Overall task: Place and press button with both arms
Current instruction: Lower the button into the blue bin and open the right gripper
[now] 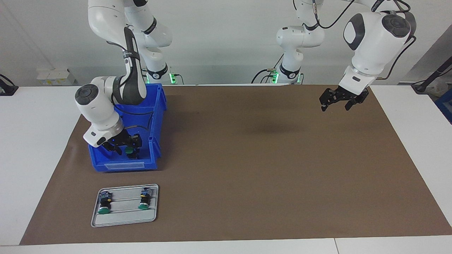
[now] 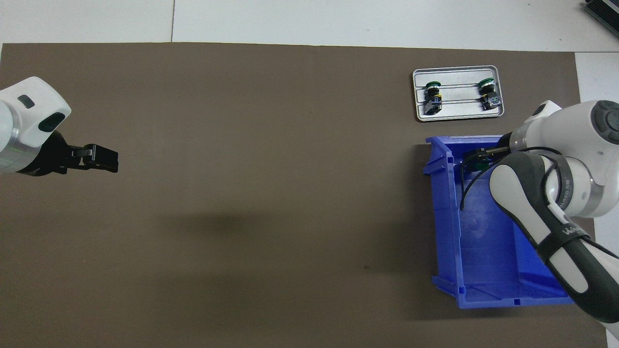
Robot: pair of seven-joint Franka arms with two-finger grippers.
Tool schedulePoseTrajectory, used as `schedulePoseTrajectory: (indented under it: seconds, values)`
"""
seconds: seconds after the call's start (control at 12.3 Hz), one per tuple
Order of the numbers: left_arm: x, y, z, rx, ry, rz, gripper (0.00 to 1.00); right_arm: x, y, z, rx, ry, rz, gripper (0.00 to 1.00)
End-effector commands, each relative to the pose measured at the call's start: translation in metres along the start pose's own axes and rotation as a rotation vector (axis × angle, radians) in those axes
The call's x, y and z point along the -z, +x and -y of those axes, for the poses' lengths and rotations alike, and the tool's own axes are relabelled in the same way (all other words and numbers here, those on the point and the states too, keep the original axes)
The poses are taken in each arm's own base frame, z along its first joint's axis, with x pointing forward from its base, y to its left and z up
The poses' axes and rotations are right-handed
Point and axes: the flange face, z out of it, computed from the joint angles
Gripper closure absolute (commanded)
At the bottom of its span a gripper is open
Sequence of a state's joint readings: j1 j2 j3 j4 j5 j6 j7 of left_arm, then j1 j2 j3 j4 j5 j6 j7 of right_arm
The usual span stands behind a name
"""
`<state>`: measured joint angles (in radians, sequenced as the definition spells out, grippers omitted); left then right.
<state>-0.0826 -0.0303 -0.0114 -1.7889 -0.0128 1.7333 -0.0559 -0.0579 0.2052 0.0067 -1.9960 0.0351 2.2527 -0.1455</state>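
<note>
A button [image 1: 130, 150] with a green cap lies in the blue bin [image 1: 158, 148], at the end of the bin farthest from the robots. My right gripper [image 1: 127, 147] reaches down into the bin and stands open, its fingers on either side of that button. In the overhead view the right gripper [image 2: 476, 158] is mostly hidden by its own arm. Two more buttons [image 1: 103, 204] [image 1: 144, 201] lie on the grey tray [image 1: 123, 218]. My left gripper [image 1: 335, 107] hangs open and empty over the brown mat at the left arm's end, also seen from above [image 2: 112, 161].
The grey tray [image 2: 459, 112] lies on the mat just farther from the robots than the blue bin [image 2: 445, 217]. The brown mat [image 1: 247, 158] covers the table's middle, with white tabletop around it.
</note>
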Motion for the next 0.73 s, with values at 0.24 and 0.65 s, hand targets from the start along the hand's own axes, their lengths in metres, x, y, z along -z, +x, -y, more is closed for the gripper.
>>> schedulePoseTrajectory:
  seconds: [0.24, 0.65]
  values:
    - [0.004, -0.007, 0.004, -0.005, 0.017, -0.009, 0.00, 0.093, -0.031, 0.011, -0.143, 0.013, 0.005, 0.03]
    - [0.004, -0.007, 0.004, -0.005, 0.017, -0.009, 0.00, 0.204, -0.016, 0.039, -0.226, -0.021, -0.011, 0.03]
